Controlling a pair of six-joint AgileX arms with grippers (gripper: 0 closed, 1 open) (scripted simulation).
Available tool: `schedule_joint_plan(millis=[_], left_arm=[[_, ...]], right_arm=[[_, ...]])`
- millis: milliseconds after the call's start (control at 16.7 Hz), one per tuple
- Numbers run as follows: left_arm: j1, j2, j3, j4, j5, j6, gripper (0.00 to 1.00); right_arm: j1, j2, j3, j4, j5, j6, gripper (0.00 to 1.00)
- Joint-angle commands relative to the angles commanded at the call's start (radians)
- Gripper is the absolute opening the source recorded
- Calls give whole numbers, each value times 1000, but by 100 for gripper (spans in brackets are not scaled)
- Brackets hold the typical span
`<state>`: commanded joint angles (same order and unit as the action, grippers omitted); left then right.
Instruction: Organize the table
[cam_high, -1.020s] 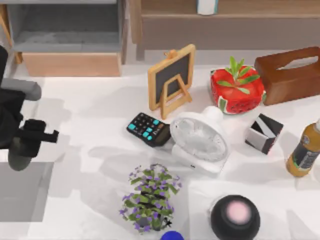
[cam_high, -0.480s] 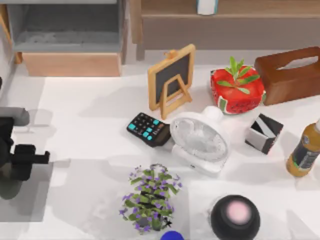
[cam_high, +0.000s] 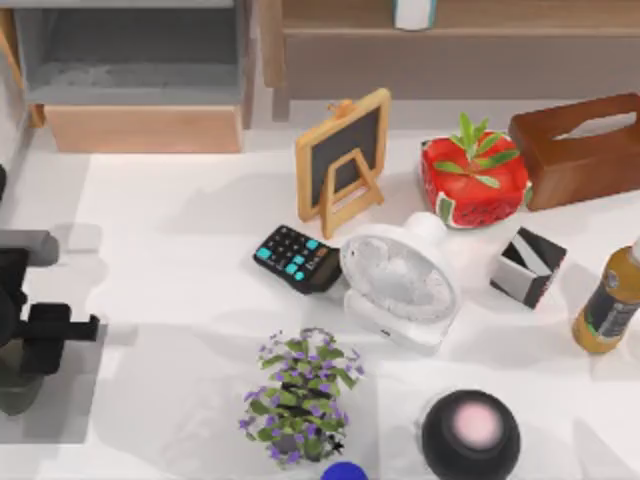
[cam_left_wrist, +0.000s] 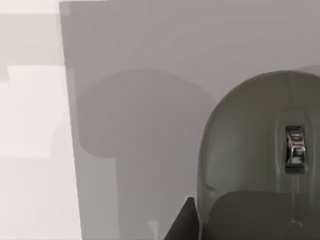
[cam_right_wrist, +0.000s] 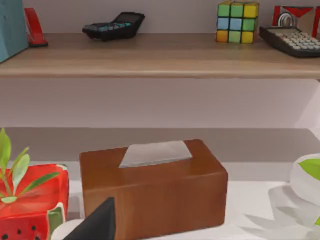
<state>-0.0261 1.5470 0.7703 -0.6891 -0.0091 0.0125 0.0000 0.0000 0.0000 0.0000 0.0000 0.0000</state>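
One arm at the tabletop edge.
Left hand, grip state unreadable, sits over the left edge; tabletop spreads rightward from it, calculator and fan close together.

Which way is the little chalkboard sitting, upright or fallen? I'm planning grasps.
Upright: the chalkboard stands on its wooden easel legs on the table, behind the calculator.

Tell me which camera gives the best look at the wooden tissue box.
The right wrist view: the tissue box sits close, its front face and the tissue in its slot plain. The top view shows it from above at the table's far right, cut by the picture's edge.
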Motion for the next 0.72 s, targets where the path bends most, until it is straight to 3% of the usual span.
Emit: schedule_joint_plan(millis=[660, 720], left_arm=[[0, 0, 0, 0, 0, 0, 98], [0, 0, 0, 0, 0, 0, 100]], right_arm=[[0, 0, 0, 0, 0, 0, 100], [0, 0, 0, 0, 0, 0, 100]])
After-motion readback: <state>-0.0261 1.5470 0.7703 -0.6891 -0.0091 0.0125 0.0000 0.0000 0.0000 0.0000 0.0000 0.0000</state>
